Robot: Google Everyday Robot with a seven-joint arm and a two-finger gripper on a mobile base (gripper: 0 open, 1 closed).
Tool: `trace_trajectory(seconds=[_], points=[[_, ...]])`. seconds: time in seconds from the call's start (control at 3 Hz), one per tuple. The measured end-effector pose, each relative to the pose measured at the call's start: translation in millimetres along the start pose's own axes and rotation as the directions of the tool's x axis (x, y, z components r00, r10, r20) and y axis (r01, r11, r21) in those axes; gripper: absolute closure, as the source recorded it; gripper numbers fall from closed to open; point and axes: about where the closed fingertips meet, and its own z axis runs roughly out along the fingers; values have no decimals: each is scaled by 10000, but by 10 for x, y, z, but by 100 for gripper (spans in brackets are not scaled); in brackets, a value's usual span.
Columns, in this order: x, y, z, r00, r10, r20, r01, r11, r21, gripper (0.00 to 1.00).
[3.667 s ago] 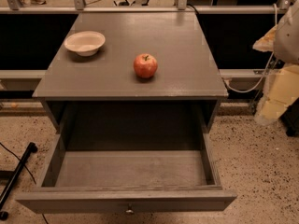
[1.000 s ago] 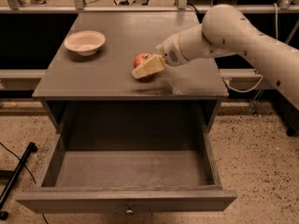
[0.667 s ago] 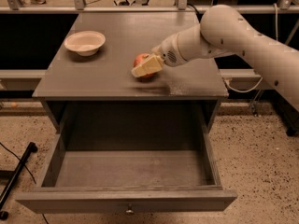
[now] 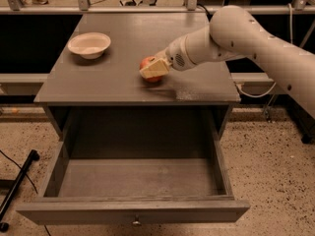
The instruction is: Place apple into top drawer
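While the gripper (image 4: pixel 153 69) apparently clasps it near the front edge of the cabinet top (image 4: pixel 98 85), the red apple (image 4: pixel 146 62) shows half-hidden; the top drawer (image 4: pixel 88 211) gapes open below.

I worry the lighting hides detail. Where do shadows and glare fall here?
Camera view: the gripper, at the apple on the cabinet top, throws a faint shadow just in front; a pale sheen lies on the top to the apple's right in the picture; the open top drawer is dark at the back, its floor evenly lit; the bowl is bright.
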Motion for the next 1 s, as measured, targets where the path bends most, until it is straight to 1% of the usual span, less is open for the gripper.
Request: trace_trajectory(seconds=[0.33,0.67,1.0], points=[[-59,22,-5,9999,112,-25,-112,9998,-157,94],[-368,309,-219,9985,69,541,-23,9965,-841,100],[-697,982,-551,9893,330,1419,-78,9846,-1748,100]])
